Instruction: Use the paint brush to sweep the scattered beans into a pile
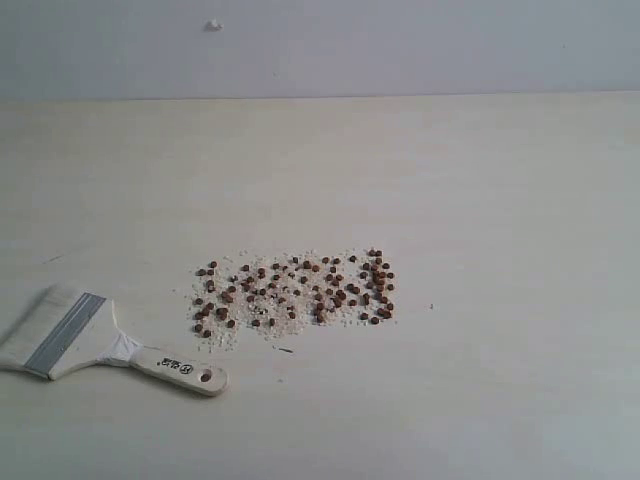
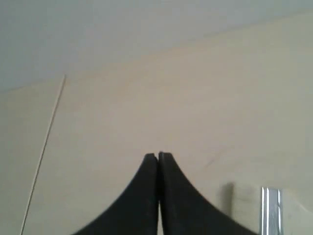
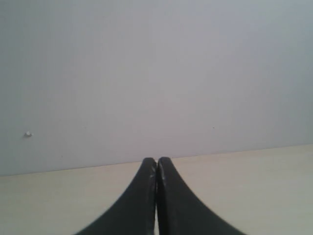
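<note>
Small reddish-brown beans [image 1: 300, 290] lie scattered in a wide patch at the middle of the pale table, mixed with whitish crumbs. The paint brush [image 1: 90, 340] lies flat at the front left, bristles toward the left edge, handle end with its hole pointing toward the beans. Neither arm shows in the exterior view. In the left wrist view my left gripper [image 2: 157, 155] is shut with nothing in it, and a bit of the paint brush [image 2: 269, 210] with its silver ferrule shows beside it. My right gripper [image 3: 157, 159] is shut and empty, facing the back wall.
The pale table [image 1: 480, 180] runs back to a grey wall [image 1: 400, 40] with a small white mark [image 1: 213, 24]. A thin seam line [image 2: 46, 142] crosses the table in the left wrist view.
</note>
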